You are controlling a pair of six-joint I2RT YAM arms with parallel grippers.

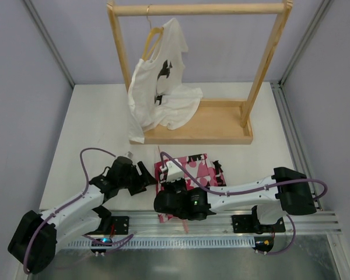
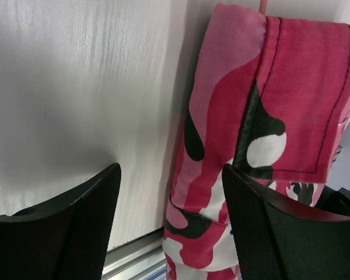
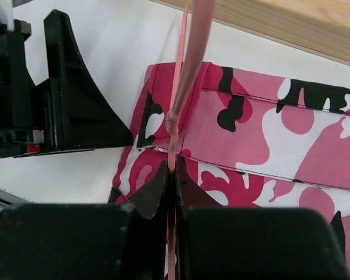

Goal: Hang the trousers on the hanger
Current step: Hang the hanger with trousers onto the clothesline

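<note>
Pinching the hanger [image 3: 176, 125], the right gripper [image 3: 175, 170] hung over the folded trousers [image 3: 268, 146] on the table [image 1: 93, 116]; the left gripper [image 2: 170, 175] stood wide beside them.

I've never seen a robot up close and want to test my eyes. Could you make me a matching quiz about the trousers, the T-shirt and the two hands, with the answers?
Things:
1. trousers
2. white T-shirt
3. left hand
4. right hand

States:
A. shut on the pink hanger
B. hanging from the wooden rack
C. lying at the near edge of the table
D. open, holding nothing

Pairs: 1-C, 2-B, 3-D, 4-A
</note>
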